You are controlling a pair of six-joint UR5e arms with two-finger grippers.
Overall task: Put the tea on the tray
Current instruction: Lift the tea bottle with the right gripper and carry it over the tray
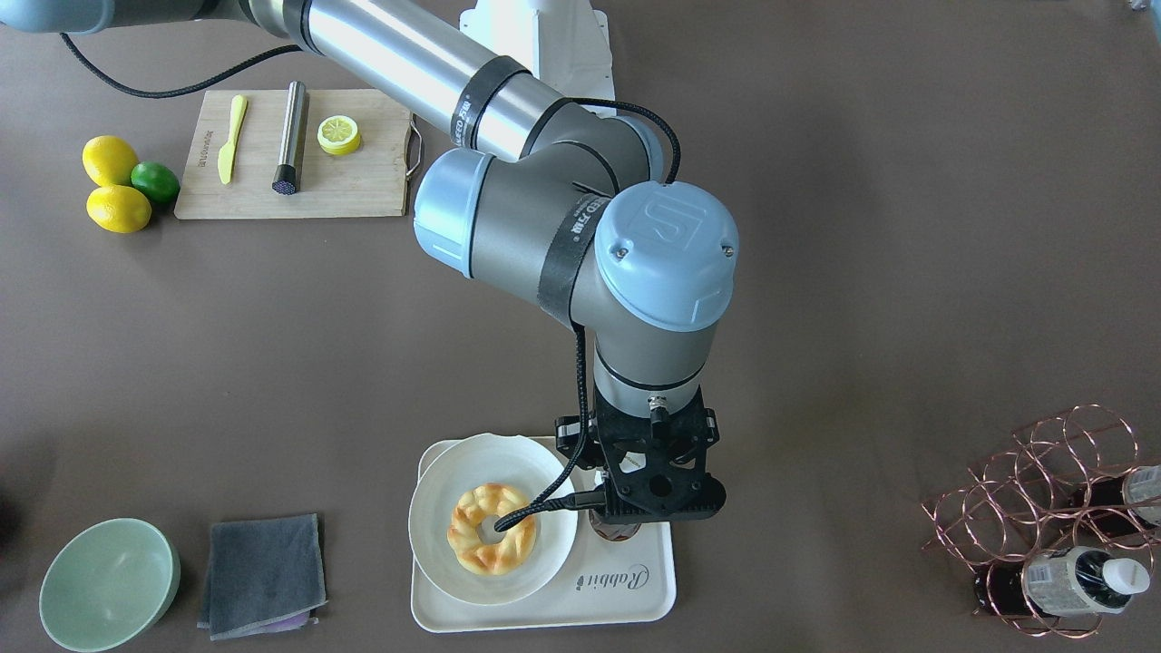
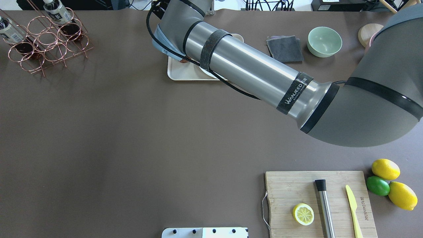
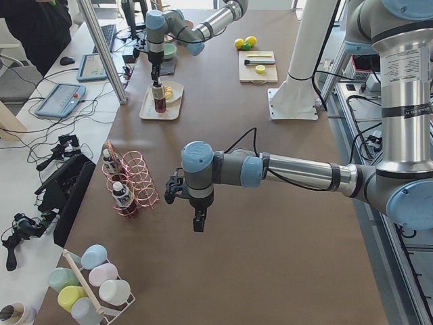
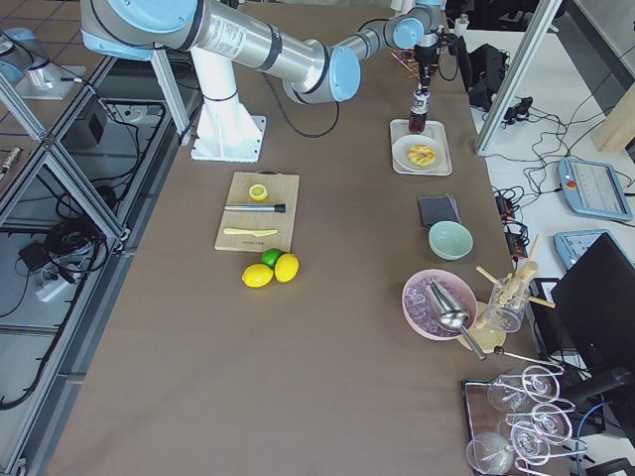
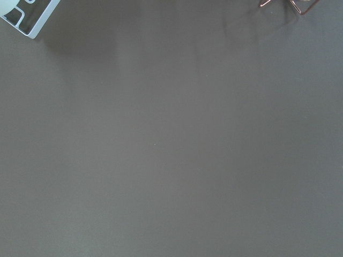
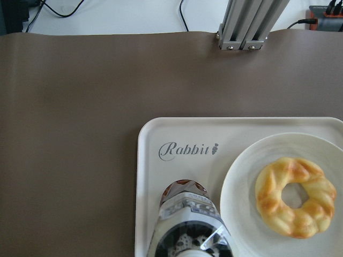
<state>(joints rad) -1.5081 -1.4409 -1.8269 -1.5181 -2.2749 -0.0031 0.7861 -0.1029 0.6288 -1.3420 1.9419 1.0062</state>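
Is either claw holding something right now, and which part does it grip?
Yes: the right claw holds the tea bottle by its upper end, upright over the tray.

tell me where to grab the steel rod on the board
Take the rod mid-length, hand coming straight down and closing across its narrow width. It lies flat on the board, with bare wood on both sides between the knife and the lemon slice.

Counter (image 1: pixel 816 272) matt brown. Tray (image 6: pixel 150 214) smooth cream plastic. Bottle (image 6: pixel 185 208) clear glossy plastic. Board (image 1: pixel 363 181) pale wood. Rack (image 1: pixel 1043 508) shiny copper wire. Cloth (image 1: pixel 263 567) grey fabric.
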